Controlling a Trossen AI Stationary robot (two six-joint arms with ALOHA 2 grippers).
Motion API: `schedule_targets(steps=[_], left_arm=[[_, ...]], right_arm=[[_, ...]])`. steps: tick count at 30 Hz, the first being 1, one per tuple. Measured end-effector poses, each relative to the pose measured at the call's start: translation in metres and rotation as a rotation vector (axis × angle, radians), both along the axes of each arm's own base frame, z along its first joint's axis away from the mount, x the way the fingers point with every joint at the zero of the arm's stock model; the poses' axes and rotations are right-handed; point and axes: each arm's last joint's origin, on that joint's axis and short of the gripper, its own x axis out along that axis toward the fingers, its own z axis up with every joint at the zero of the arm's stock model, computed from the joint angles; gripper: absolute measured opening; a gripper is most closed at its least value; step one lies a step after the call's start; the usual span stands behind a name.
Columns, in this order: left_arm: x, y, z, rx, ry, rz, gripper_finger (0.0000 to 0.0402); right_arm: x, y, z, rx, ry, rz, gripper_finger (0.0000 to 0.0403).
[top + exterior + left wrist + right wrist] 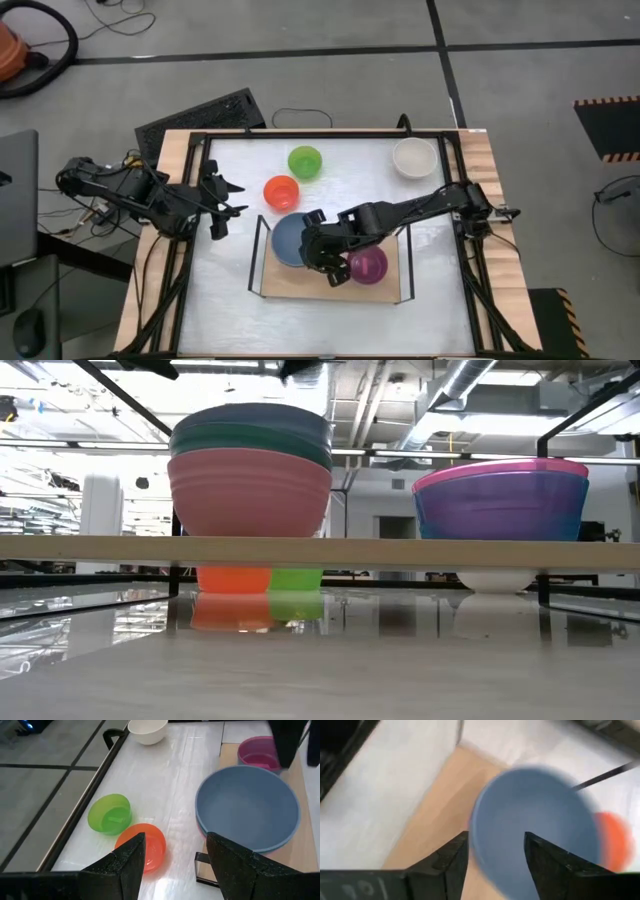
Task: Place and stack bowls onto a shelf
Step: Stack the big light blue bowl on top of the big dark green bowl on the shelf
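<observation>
Bowls still loose on the bench, orange (282, 191), green (305, 161) and white (414, 157), lie beyond the open, empty left hand (222, 207), while the right hand (322, 262), open and empty just above the blue-topped stack (288, 240) on the shelf (300, 284), could clip and topple it.

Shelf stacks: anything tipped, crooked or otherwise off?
Nothing stands out. On the shelf, the blue-topped stack and the purple stack sit level and nested. The orange, green and white bowls stand upright on the tabletop.
</observation>
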Motion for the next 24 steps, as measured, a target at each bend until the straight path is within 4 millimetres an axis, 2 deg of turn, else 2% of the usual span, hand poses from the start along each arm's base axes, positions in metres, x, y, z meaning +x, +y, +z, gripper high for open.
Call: schedule_targets(steps=[3, 5, 10, 11, 18, 24], left_arm=[[0.000, 0.000, 0.000, 0.000, -0.001, 0.001, 0.0197], [0.000, 0.000, 0.000, -0.001, -0.001, 0.000, 0.0197], [0.000, 0.000, 0.000, -0.001, -0.001, 0.001, 0.0197], [0.000, 0.000, 0.000, -0.001, -0.001, 0.001, 0.0197], [0.000, 0.000, 0.000, -0.001, -0.001, 0.001, 0.0197], [0.000, 0.000, 0.000, -0.001, -0.001, 0.002, 0.0197]], right_arm=[[-0.005, -0.001, 0.011, -0.135, -0.051, -0.113, 0.0186], [-0.008, -0.007, 0.011, -0.213, -0.049, -0.202, 0.0152], [-0.008, -0.024, 0.007, -0.191, -0.005, -0.306, 0.0032], [-0.008, -0.024, 0.003, -0.185, 0.002, -0.309, 0.0020], [-0.009, -0.015, -0.038, -0.192, 0.071, -0.319, 0.0036], [-0.010, -0.013, -0.047, -0.201, 0.088, -0.311, 0.0018]])
